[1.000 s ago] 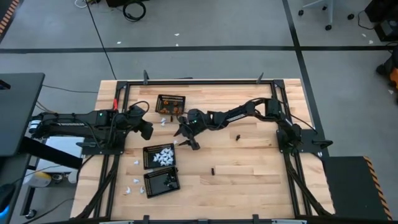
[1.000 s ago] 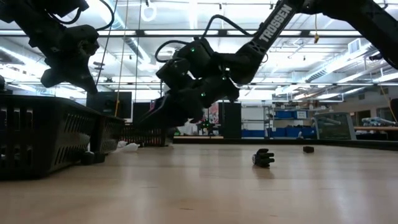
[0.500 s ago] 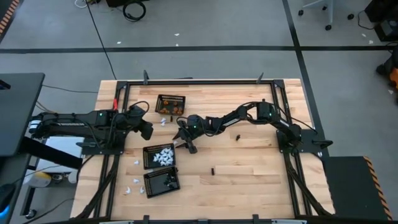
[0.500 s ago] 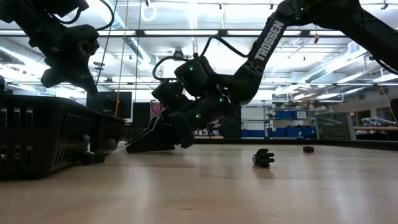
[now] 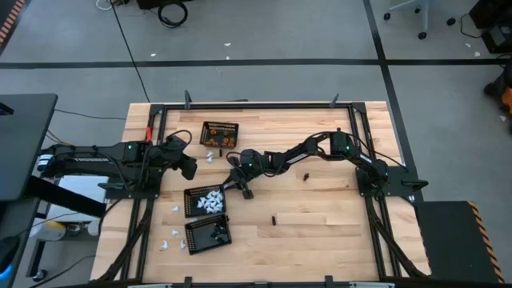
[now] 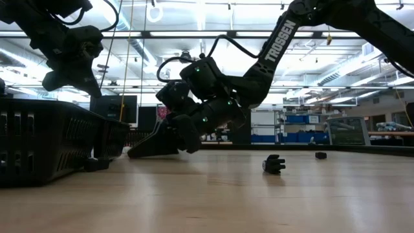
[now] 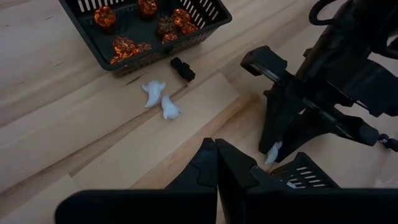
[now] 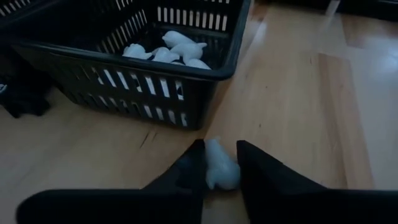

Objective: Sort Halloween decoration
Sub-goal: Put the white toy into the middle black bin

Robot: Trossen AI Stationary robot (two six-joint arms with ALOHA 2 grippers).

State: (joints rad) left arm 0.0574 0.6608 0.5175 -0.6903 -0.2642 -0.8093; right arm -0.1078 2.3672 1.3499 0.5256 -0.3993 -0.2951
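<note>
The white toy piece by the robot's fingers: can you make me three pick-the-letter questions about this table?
1. Where is the small white toy piece?
A. between the right gripper's dark fingers, on the wooden table
B. inside a basket
C. on the floor

2. What colour are the pieces in the black mesh basket seen from the left wrist?
A. white
B. orange
C. green

3. How is the left gripper?
A. wide open
B. holding a toy
C. shut and empty

Answers:
1 A: the right wrist view shows it between the fingers, beside the black mesh basket of white pieces.
2 B: orange rounded pieces lie inside.
3 C: its fingers meet with nothing between.
</note>
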